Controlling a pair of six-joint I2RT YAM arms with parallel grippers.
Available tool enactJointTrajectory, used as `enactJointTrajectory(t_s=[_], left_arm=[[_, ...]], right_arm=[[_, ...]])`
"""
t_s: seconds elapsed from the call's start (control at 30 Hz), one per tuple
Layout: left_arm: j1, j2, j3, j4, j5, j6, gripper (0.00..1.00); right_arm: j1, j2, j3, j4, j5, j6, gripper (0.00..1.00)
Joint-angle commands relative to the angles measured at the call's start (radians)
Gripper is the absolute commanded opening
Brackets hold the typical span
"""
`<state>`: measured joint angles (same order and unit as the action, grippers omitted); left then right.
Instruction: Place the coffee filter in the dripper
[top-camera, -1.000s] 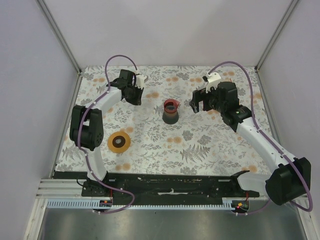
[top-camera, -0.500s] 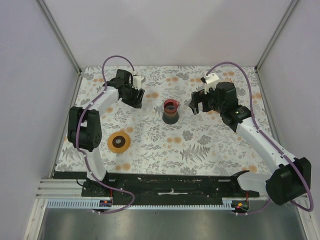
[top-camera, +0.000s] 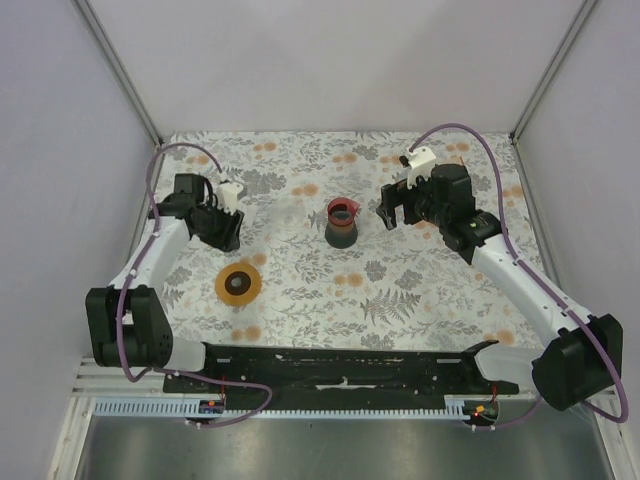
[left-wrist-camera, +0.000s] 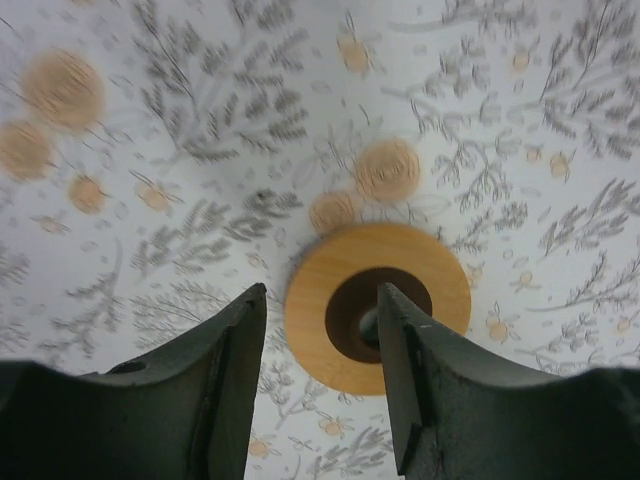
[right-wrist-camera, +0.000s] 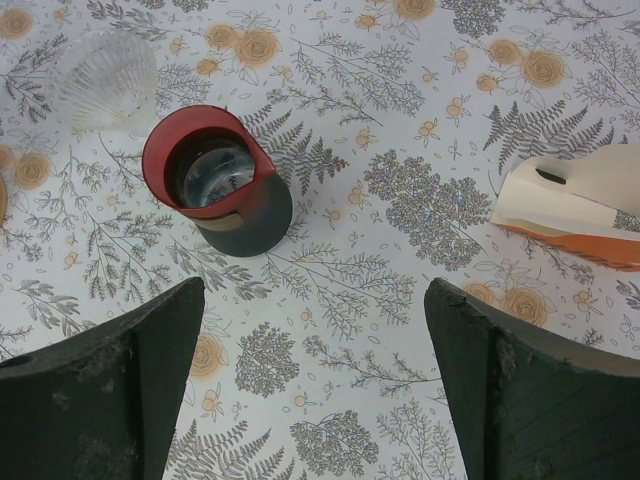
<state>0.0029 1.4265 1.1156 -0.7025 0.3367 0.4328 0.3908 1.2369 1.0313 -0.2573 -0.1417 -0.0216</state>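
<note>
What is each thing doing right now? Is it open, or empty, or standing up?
left gripper: open, holding nothing.
right gripper: open wide, holding nothing.
dripper: flat on the table, nothing in it.
coffee filter: lying on the table, not held, not in the dripper.
cup: standing upright.
box: lying on the table, partly out of view.

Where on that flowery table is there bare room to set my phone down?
The widest bare patch lies on the near side of the cup, between the dripper and the right arm. It is crowded round the cup: coffee filter and orange-and-white box flank it.
</note>
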Motion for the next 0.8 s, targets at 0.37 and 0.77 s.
enactJointTrajectory(t_s=[0.37,0.77], left_arm=[[-0.078,-0.069,-0.273,0.014,-0.143,0.141,0.45],[-0.191,-0.054,-0.416,0.259,-0.292,0.075,0.43]], right_arm=[[0.014,-0.002,0.041,0.012,0.007,-0.029,0.98],[0.013,0.016,0.052,0.007,-0.007,-0.029,0.98]])
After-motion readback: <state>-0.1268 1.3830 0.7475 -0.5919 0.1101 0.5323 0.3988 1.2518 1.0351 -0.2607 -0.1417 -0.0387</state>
